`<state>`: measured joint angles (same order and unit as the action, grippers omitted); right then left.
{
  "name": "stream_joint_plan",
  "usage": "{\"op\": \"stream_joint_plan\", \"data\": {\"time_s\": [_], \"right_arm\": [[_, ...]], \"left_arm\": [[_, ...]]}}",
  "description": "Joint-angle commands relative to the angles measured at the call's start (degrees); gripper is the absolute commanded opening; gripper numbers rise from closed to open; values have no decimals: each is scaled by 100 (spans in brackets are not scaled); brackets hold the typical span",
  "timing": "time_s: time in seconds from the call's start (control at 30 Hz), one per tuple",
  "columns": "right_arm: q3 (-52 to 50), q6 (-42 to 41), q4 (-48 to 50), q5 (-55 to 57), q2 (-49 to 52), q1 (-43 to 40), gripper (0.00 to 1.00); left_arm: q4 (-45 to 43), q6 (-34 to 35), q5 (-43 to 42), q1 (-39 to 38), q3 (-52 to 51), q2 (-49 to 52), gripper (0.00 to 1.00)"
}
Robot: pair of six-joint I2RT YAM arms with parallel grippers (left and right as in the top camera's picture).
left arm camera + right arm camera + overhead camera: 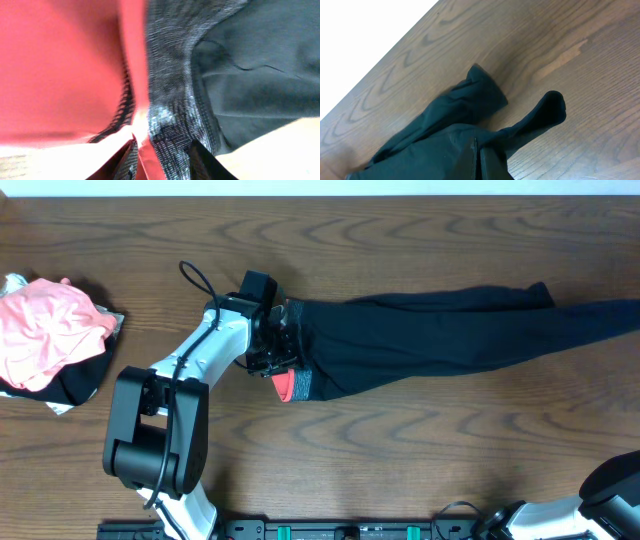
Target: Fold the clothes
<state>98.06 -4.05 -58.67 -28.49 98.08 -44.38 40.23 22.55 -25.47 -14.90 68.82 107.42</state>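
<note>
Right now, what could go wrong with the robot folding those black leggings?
The left gripper is still part open around the bunched grey waistband of the leggings, so it might slip out or fold crooked. Near the right gripper, which seems to pinch the fabric, the two cuffs lie apart, so the legs may not line up.

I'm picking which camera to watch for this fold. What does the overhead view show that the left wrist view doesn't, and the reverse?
Only overhead: the full black leggings stretched across the table, and a pink-and-black clothes pile at the left edge. Only left wrist: the grey waistband with its weave and its coral-red edge, close up between the fingers. Both: the left gripper at the waistband end.
</note>
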Motion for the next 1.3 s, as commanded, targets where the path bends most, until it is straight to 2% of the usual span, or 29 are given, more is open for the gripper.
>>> {"op": "stream_joint_plan", "data": {"time_s": [0.0,0.2,0.33,0.5,0.57,0.77,0.87,0.93,1.27], "right_arm": [[-35,2,-2,0,61,52,1],[-35,2,-9,0,61,52,1],[-35,2,-9,0,61,52,1],[-35,2,-24,0,61,52,1],[-35,2,-26,0,61,52,1],[-35,2,-26,0,61,52,1],[-35,2,-28,0,61,52,1],[-35,2,-28,0,61,52,1],[-35,4,-28,2,61,52,1]], "left_arm": [[44,240,313,-20,-35,9,35],[256,614,822,-20,-35,9,31],[138,632,796,-20,-35,9,32],[-210,625,348,-87,-35,9,33],[-304,625,343,-157,-35,9,38],[-308,629,341,-330,-35,9,38],[-393,621,232,-356,-35,9,35],[-549,529,149,-350,-35,9,30],[-968,498,238,-341,-35,7,30]]}}
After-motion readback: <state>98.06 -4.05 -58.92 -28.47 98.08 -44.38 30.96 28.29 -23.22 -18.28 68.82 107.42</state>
